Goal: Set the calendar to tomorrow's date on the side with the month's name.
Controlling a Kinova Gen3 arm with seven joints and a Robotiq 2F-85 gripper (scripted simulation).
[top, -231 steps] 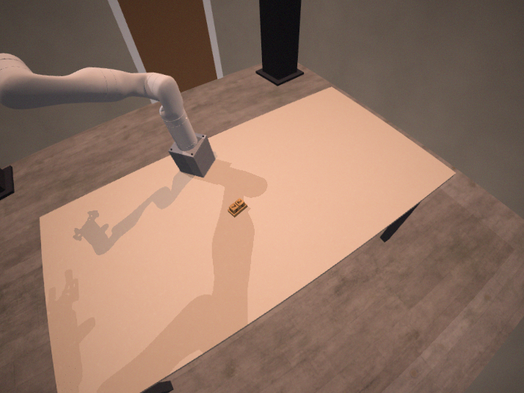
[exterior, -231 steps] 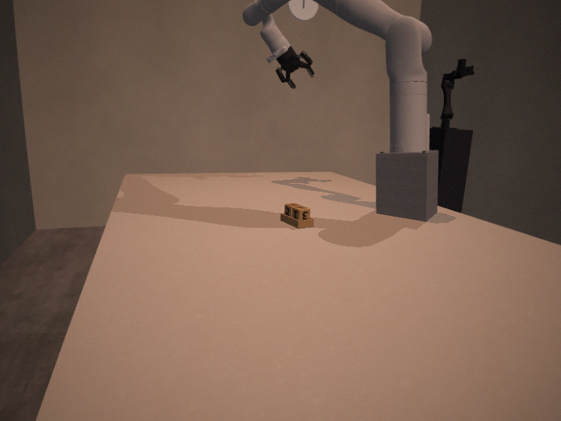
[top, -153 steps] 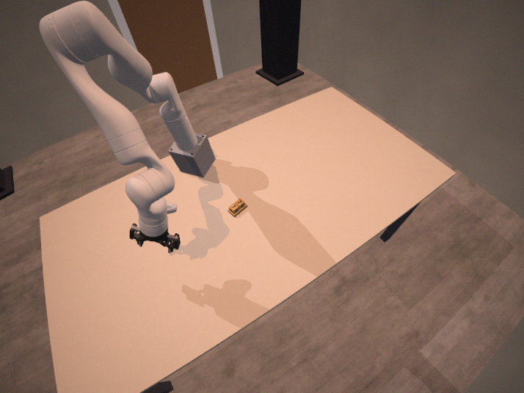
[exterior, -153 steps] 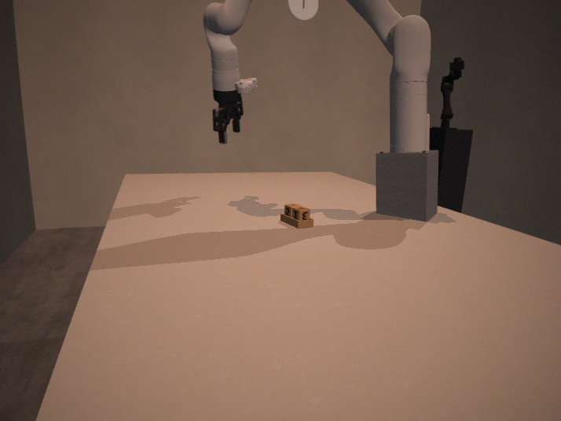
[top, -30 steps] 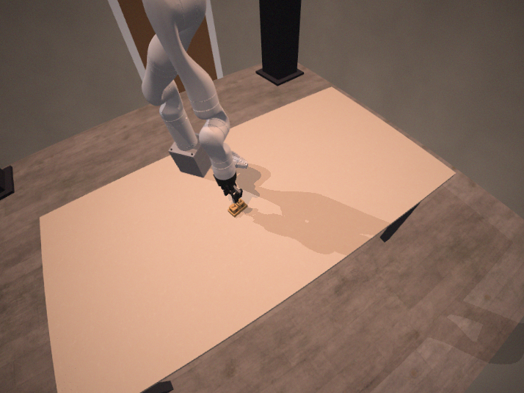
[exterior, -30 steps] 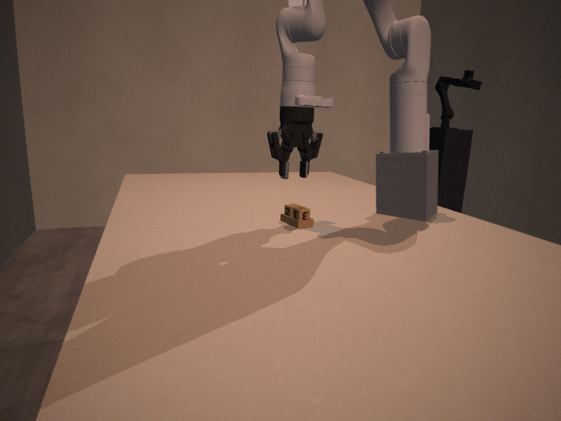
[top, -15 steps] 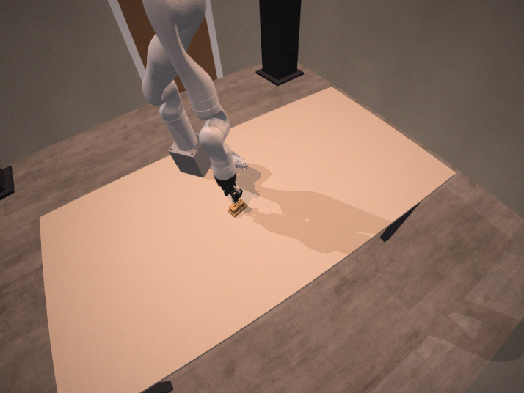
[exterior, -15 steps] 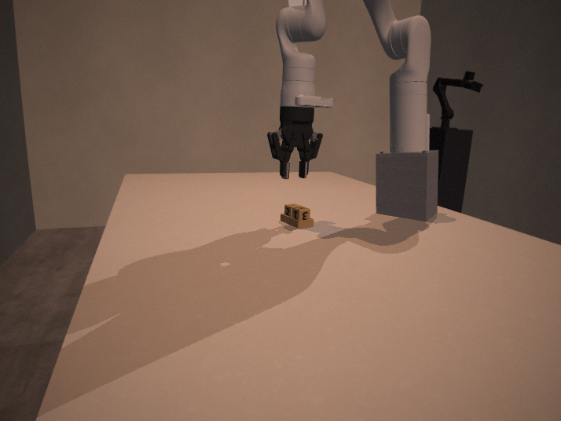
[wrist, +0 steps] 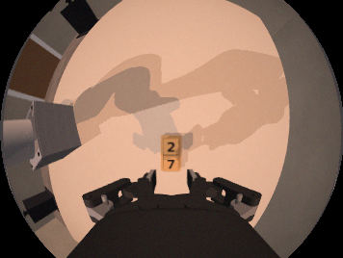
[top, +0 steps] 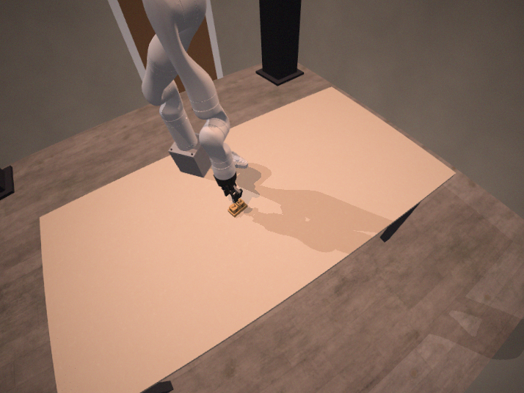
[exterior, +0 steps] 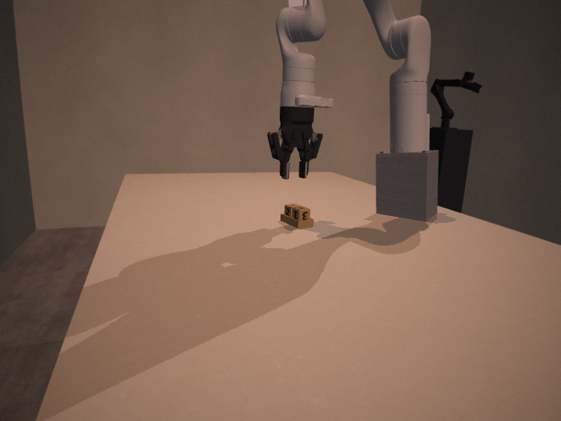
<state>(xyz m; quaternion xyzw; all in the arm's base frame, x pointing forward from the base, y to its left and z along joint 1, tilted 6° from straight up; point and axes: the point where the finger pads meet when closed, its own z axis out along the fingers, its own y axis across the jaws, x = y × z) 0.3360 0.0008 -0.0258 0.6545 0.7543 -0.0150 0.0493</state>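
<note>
The small wooden tray [top: 235, 215] [exterior: 306, 224] lies flat on the table. Two wooden cubes sit in it side by side. One cube [top: 233, 207] [wrist: 166, 165] has a 7 on top; the other cube [top: 241, 202] [wrist: 165, 145] has a 2 on top. In the exterior view the cubes show several dark digits on their sides, one an end face like a 3; their upright direction is hard to tell. No month's name is readable. My gripper [top: 235, 199] [exterior: 294, 175] [wrist: 171, 175] is partly open and empty, pointing down, well above the tray and cubes.
The arm's grey base block [top: 190, 163] [exterior: 405, 183] [wrist: 55, 132] stands on the pale table [top: 147, 275] [exterior: 408, 316]. The arm's shadow falls across the table beside the tray. A dark pillar [top: 279, 37] stands beyond the table.
</note>
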